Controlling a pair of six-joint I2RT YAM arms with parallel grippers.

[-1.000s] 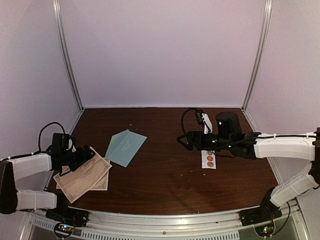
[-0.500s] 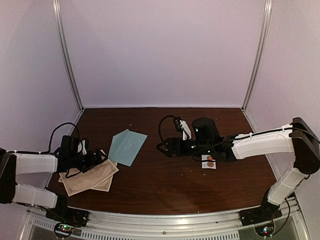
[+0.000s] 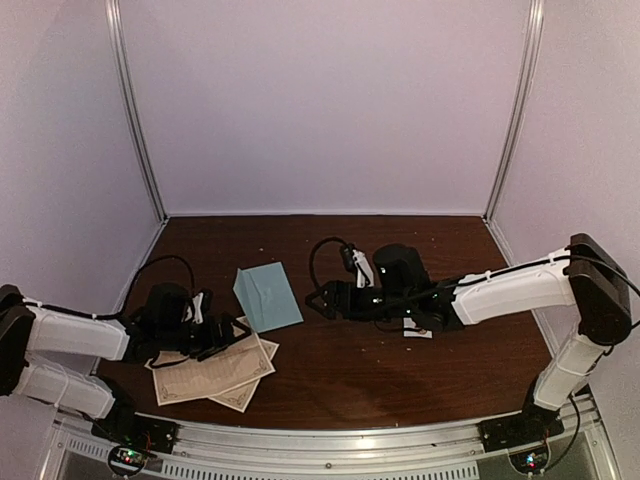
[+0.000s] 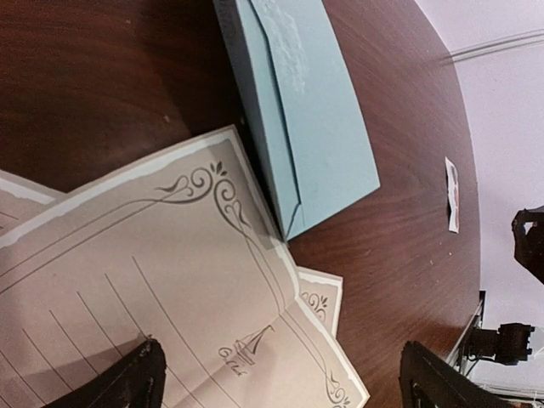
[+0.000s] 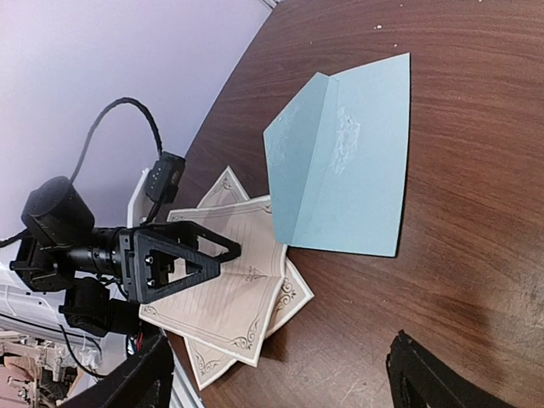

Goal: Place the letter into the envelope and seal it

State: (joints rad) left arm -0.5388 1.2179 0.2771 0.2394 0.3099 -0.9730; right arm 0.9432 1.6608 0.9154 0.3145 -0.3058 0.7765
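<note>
Twin white-and-black robot arms.
The left arm (image 3: 75, 333) and right arm (image 3: 510, 290) pair white shells with black joint housings; black cables (image 3: 318, 255) loop off the wrists, the left gripper (image 4: 285, 378) is black, and tiny lights dot the bases (image 3: 125, 458).

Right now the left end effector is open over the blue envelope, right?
Not quite: the left end effector is open over the cream letter, as the left wrist view shows; the envelope lies beyond its fingertips.

Your overhead view is dim and soft, walls (image 3: 320, 100) tinted lilac. Wrist views are sharper; ahead of your left gripper (image 4: 280, 382) the envelope (image 4: 314, 110) shadows the table (image 4: 102, 85).
</note>
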